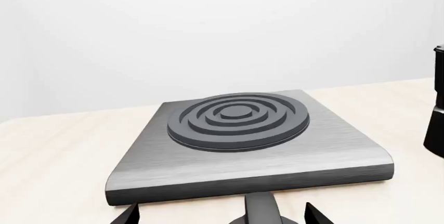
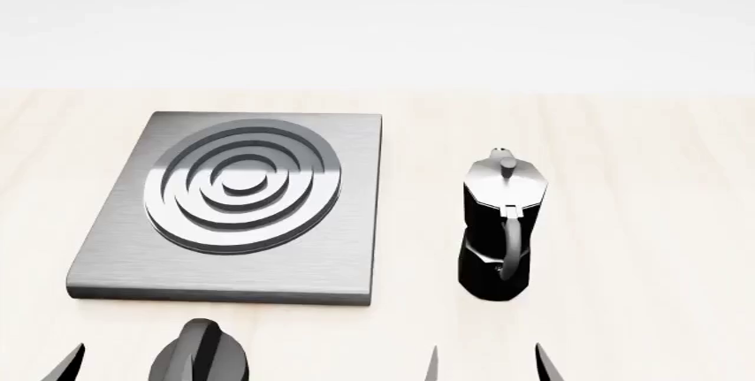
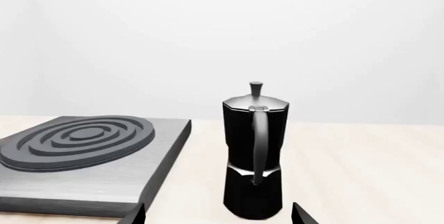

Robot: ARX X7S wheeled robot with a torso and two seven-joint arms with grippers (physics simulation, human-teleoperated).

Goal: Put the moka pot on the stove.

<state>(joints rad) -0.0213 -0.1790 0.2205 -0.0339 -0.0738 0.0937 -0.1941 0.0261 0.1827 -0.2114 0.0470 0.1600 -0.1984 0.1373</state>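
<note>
The moka pot (image 2: 501, 222), black and faceted with a silver lid and knob, stands upright on the light wooden table to the right of the stove, handle facing me. The stove (image 2: 354, 222) is a flat grey slab with raised concentric rings. My right gripper (image 2: 489, 368) is open just in front of the pot, and nothing is between its fingers. In the right wrist view the pot (image 3: 254, 151) stands straight ahead of the open right gripper (image 3: 218, 214), with the stove (image 3: 139, 167) beside it. My left gripper (image 1: 222, 216) is open in front of the stove (image 1: 333, 146).
A short black ridged knob (image 2: 198, 359) sits on the table at the stove's near edge; in the left wrist view the knob (image 1: 261, 211) shows between the left fingertips. A sliver of the moka pot (image 1: 437, 109) shows at that view's edge. A white wall runs behind the table.
</note>
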